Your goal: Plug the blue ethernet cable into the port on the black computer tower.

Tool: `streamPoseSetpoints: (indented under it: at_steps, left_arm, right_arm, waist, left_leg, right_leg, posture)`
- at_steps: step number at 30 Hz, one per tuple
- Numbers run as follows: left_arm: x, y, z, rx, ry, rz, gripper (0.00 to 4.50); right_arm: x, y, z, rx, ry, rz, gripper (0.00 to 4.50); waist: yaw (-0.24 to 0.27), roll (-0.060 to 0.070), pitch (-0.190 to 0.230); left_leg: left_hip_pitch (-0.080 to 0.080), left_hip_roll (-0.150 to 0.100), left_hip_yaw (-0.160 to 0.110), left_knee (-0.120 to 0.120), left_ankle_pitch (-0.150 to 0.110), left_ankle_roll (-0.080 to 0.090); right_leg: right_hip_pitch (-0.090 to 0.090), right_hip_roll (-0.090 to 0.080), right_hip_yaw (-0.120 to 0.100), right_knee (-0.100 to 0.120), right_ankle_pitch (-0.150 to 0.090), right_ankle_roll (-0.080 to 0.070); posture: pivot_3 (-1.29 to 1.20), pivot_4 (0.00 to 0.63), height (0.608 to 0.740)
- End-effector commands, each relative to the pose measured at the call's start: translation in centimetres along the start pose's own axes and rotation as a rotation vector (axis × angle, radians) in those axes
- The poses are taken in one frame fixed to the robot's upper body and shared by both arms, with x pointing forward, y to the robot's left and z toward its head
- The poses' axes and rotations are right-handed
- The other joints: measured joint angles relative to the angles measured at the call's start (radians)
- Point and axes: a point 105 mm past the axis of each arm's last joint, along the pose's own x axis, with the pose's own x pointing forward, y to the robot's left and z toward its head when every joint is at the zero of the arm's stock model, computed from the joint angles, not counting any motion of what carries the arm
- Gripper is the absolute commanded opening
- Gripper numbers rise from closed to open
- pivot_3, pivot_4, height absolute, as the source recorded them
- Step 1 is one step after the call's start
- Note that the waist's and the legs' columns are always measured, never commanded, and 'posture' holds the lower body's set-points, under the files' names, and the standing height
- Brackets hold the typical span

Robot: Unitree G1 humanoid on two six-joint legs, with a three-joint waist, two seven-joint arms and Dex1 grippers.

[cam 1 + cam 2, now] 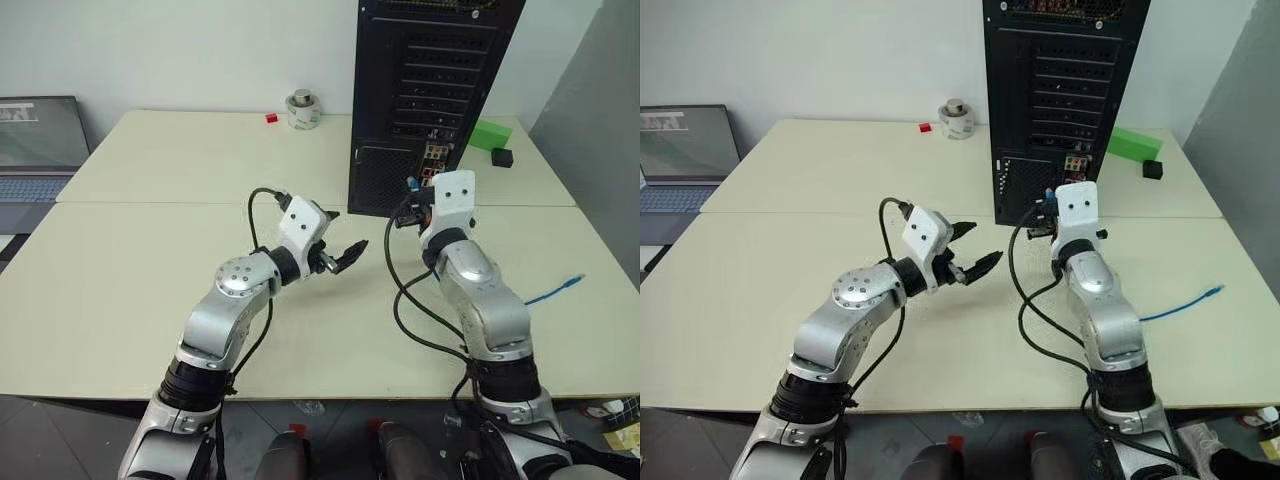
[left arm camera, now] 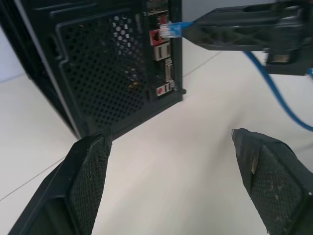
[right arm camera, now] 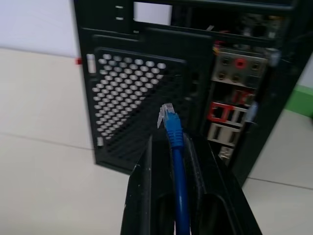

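While my right hand (image 3: 168,147) clamps the blue ethernet cable (image 3: 175,147) just short of the black computer tower (image 3: 146,93), its plug's target port is indistinct, my left hand (image 2: 171,186) spread apart.

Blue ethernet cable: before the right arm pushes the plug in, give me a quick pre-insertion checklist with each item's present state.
1. Right gripper shut on the blue ethernet cable: ok.
2. Clear plug sticks out past the fingertips, toward the black computer tower: ok.
3. Plug seated in a port: not ok; it hangs in the air short of the socket strip.
4. Plug lined up with the ethernet port: cannot tell.
5. Left gripper open, holding nothing, apart from the cable: ok.
6. Slack behind the grip: ok; the cable's far end lies loose on the table.
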Motion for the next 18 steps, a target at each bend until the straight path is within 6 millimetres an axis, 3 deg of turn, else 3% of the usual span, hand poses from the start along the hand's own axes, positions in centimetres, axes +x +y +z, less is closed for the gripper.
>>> streamPoseSetpoints:
  at_steps: [1, 18]
  left_arm:
    - [0.0, 0.1, 1.9, 0.053, -0.020, -0.009, 4.09]
    - [-0.8, 2.1, 2.1, 0.076, 0.020, -0.053, 4.09]
  right_arm:
    - [0.8, -1.1, 1.2, 0.036, -0.048, -0.120, 0.00]
    - [3.7, -1.1, 0.8, 0.105, -0.051, -0.196, 0.00]
  waist:
    - [0.000, 0.000, 0.000]
    - [-0.008, 0.001, 0.000]
  left_leg:
    - [0.000, 0.000, 0.000, 0.000, 0.000, 0.000]
    - [0.000, 0.000, 0.001, -0.001, 0.000, 0.000]
  right_leg:
    - [0.000, 0.000, 0.000, 0.000, 0.000, 0.000]
    - [-0.001, 0.000, 0.001, 0.000, 0.000, 0.000]
  posture:
    - [0.00, 0.150, 0.740]
    - [0.00, 0.150, 0.740]
